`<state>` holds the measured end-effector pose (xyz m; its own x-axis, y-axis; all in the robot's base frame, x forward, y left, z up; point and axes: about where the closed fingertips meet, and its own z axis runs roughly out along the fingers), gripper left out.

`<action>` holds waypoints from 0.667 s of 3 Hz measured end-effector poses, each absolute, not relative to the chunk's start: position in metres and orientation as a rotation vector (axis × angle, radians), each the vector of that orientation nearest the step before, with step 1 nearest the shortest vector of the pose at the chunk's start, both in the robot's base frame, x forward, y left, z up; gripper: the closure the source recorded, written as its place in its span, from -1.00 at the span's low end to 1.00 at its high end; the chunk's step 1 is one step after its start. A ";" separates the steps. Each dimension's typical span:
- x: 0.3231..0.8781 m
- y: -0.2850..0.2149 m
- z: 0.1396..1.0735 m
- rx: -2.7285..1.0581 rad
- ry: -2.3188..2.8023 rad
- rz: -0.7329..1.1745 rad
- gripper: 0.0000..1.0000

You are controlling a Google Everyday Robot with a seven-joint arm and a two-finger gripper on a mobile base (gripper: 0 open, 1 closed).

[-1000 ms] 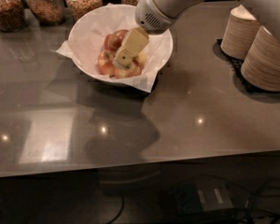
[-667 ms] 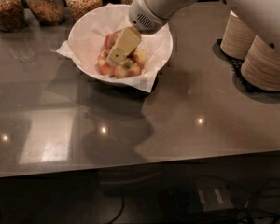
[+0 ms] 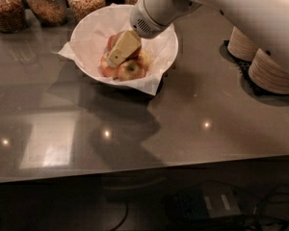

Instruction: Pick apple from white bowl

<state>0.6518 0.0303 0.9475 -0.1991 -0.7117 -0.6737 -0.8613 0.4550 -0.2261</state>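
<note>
The white bowl [image 3: 89, 35], lined with crinkled white paper, stands at the back middle of the dark table. Several apples lie in it. The deep red apple [image 3: 112, 41] shows only as a small red patch at the back, mostly hidden behind my gripper. Two smaller yellow-and-red apples [image 3: 130, 70] lie at the front of the pile. My gripper [image 3: 114, 59] reaches down from the upper right into the bowl, its beige tip among the apples, right in front of the red one.
Several glass jars of grain [image 3: 47, 4] line the back left edge. Stacks of beige disposable bowls [image 3: 274, 71] stand at the right, under my arm. The table's front edge [image 3: 135, 170] runs across the lower frame, with cables on the floor below.
My gripper has shifted a little to the left inside the bowl, over the apples. The bowl and apples have not visibly moved.
</note>
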 end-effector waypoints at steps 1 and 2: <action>0.660 0.035 0.937 -1.304 1.956 0.293 -1.00; 0.664 0.038 0.922 -1.312 1.951 0.322 -1.00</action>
<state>0.6639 0.0379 0.9220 -0.1933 -0.6870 -0.7004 -0.8757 0.4428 -0.1927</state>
